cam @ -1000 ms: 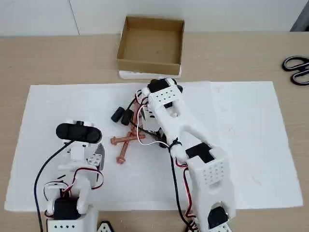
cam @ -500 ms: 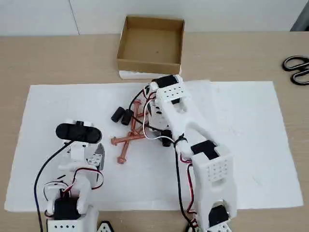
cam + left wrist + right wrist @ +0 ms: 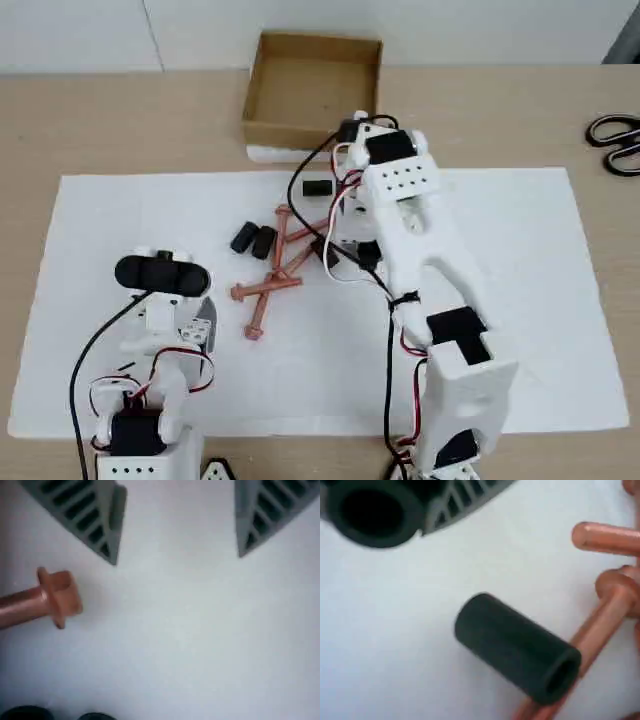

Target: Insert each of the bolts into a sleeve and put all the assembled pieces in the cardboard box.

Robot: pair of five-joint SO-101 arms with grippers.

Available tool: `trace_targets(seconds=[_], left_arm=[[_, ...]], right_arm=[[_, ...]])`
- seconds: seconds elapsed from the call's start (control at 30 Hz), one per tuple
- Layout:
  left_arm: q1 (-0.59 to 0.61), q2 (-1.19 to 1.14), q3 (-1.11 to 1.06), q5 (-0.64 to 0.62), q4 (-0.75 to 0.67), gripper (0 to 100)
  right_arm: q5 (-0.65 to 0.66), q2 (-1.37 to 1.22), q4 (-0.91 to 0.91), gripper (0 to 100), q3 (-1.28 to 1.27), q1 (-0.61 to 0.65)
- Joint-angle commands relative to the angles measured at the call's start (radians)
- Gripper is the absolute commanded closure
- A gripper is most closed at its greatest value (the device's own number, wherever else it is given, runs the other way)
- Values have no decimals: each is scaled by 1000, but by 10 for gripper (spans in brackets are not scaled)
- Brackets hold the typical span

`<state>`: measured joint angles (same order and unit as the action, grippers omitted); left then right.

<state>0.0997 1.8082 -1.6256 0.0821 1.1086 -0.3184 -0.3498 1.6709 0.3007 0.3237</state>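
Observation:
Several copper bolts [image 3: 285, 258] lie crossed in the middle of the white paper [image 3: 520, 260]. Two black sleeves [image 3: 252, 240] rest just left of them, and another black sleeve [image 3: 325, 252] lies at their right edge. My right gripper [image 3: 332, 186] hangs over the paper just right of the bolts, shut on a black sleeve [image 3: 318, 187]. The right wrist view shows that held sleeve [image 3: 370, 510] end-on against a grey finger [image 3: 460, 500], above a lying sleeve [image 3: 515, 652] and bolts [image 3: 605, 537]. My left gripper [image 3: 203, 318] is open over bare paper, its fingers [image 3: 107, 540] beside a bolt head [image 3: 57, 597].
Scissors [image 3: 615, 140] lie on the table at the far right. A white block [image 3: 300, 155] sits against the box's near side. Black and red cables [image 3: 340, 230] hang from the right arm over the bolts. Wide bare paper lies to the right of the right arm.
The right arm swung from over the bolt pile to the right and toward the box, carrying a black sleeve. The bolts are now uncovered. The left arm stayed still.

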Motion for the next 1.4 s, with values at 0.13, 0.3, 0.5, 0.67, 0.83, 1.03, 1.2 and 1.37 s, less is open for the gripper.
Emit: trace_targets(seconds=[0.13,0.3,0.5,0.67,0.83,1.03,1.2,1.37], left_arm=[[5,11,4,0,-20,849],[5,11,4,0,-20,849],[3,11,4,0,-20,849],[3,11,4,0,-20,849],[3,11,4,0,-20,849],[3,11,4,0,-18,849],[3,11,4,0,-18,849],[3,11,4,0,-18,849]], right_arm=[[68,5,5,995,25,-145],[222,-116,-7,995,28,-170],[226,-222,-93,995,29,-131],[361,-188,-96,995,29,-93],[356,-107,-105,994,29,-73],[359,-16,-124,994,29,-28],[358,-24,-127,994,25,-12],[359,-94,-124,991,25,-16]])
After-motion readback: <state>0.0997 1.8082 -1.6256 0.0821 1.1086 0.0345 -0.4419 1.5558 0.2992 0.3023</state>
